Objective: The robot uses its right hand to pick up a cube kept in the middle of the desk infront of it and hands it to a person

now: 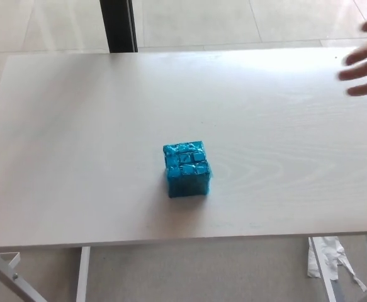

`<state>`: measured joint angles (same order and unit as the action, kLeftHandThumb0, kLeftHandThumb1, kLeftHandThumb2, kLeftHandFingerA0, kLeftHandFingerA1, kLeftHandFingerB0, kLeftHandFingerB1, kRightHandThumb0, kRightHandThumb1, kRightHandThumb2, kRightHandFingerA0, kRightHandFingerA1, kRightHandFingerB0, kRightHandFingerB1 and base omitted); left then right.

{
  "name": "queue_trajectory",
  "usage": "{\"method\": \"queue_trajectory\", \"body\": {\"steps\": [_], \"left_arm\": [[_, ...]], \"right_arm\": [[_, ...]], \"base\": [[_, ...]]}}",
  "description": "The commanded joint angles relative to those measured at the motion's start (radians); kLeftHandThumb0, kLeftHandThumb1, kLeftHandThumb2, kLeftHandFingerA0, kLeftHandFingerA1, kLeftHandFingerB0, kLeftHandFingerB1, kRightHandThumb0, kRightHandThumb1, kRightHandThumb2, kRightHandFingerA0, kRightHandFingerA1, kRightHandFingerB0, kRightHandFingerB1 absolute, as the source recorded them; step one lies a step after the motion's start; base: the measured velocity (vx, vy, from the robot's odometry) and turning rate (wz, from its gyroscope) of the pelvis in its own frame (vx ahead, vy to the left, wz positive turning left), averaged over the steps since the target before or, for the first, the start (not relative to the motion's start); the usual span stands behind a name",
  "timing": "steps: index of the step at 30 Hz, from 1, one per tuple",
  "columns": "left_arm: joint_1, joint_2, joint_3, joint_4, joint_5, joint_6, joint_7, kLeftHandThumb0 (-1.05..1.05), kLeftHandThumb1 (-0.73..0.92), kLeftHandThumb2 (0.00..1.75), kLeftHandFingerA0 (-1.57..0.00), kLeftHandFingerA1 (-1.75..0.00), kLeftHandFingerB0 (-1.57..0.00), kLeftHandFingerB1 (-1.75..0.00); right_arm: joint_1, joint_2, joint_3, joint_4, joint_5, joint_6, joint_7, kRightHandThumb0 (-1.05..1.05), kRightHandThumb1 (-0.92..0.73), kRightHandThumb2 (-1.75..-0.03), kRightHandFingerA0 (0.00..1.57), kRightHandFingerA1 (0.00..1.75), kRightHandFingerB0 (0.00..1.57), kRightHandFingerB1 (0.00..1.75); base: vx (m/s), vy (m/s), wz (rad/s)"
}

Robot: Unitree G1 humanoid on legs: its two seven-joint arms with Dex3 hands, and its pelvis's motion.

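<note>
Squarely mid-desk (76, 126) — blue cube (187, 170), untouched; person's fingers (364, 69) spread at far right — robot hands unseen.

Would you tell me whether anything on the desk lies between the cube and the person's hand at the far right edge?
Nothing visible does. The cube sits alone mid-desk, and the bare surface runs clear to the person's hand. Neither robot hand is in view.

A blue cube (187, 170) sits mid-desk (76, 145); a person's hand (366, 60) reaches in over the far right edge.
</note>
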<state>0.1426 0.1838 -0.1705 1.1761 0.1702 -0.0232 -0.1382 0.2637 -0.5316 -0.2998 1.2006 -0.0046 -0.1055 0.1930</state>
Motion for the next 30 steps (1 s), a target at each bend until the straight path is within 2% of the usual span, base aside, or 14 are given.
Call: {"method": "queue_trajectory", "body": {"steps": [1, 2, 17, 30], "left_arm": [[0.002, 0.357, 0.146, 0.086, -0.081, 0.013, -0.105, -0.38, 0.76, 0.62, -0.46, -0.38, -0.43, -0.36], [0.023, 0.520, 0.335, 0.080, -0.244, 0.002, -0.080, -0.38, 0.76, 0.62, -0.46, -0.38, -0.43, -0.36], [0.027, 0.516, 0.425, 0.083, -0.172, 0.000, -0.110, -0.38, 0.76, 0.62, -0.46, -0.38, -0.43, -0.36], [0.037, 0.515, 0.433, 0.087, -0.166, -0.002, -0.116, -0.38, 0.76, 0.62, -0.46, -0.38, -0.43, -0.36]], "right_arm": [[-0.009, -0.072, -0.069, 0.059, 0.077, -0.086, 0.107, -0.65, -0.44, -0.79, 0.24, 0.50, 0.20, 0.42], [-0.010, -0.072, -0.070, 0.061, 0.076, -0.087, 0.108, -0.65, -0.44, -0.79, 0.24, 0.50, 0.20, 0.42], [-0.009, -0.070, -0.081, 0.085, 0.066, -0.103, 0.118, -0.65, -0.44, -0.79, 0.24, 0.50, 0.20, 0.42], [-0.003, -0.073, -0.074, 0.097, 0.069, -0.113, 0.122, -0.65, -0.44, -0.79, 0.24, 0.50, 0.20, 0.42]], "base": [[-0.04, -0.027, -0.12], [0.00, 0.000, 0.00], [0.00, 0.000, 0.00], [0.00, 0.000, 0.00]]}}
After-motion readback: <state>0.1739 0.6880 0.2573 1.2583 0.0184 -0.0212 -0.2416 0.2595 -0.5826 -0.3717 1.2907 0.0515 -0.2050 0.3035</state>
